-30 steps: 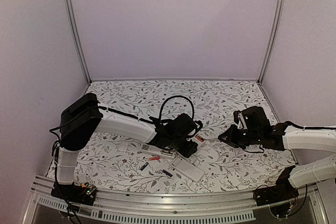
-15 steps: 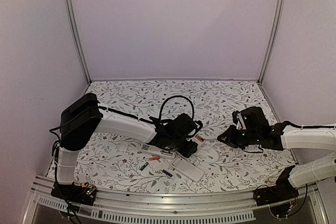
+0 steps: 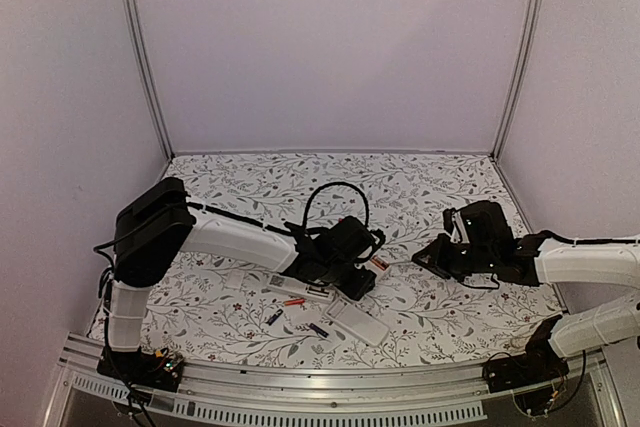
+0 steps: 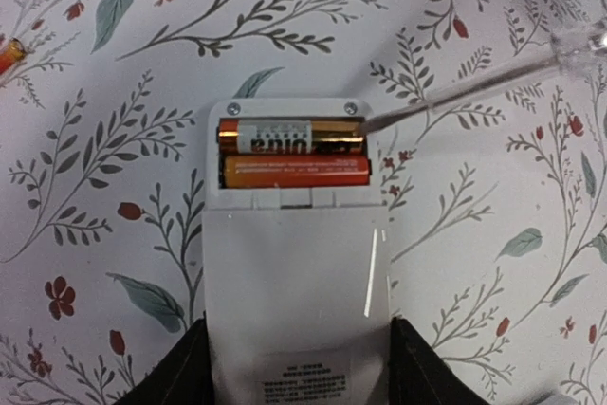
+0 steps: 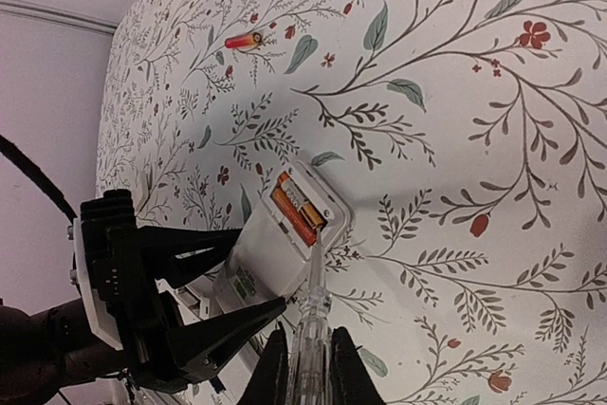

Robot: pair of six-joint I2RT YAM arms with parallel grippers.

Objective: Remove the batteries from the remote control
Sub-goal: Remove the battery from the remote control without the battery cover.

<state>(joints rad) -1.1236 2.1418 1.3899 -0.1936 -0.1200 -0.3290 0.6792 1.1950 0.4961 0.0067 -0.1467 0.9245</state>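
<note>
On the bench (image 4: pixel 95 234), the left pincer (image 4: pixel 296 372) clamps the opened remote (image 4: pixel 296 272) with two batteries (image 4: pixel 294 156) inside; the right pincer (image 5: pixel 305 367), closed on the thin tool (image 5: pixel 313 301), should pry gently upward.

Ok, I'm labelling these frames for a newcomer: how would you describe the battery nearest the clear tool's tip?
Find the white remote clamped in the left gripper. Two batteries lie side by side in its open end. You want the gold battery with the pale label, not the orange battery beside it.
</note>
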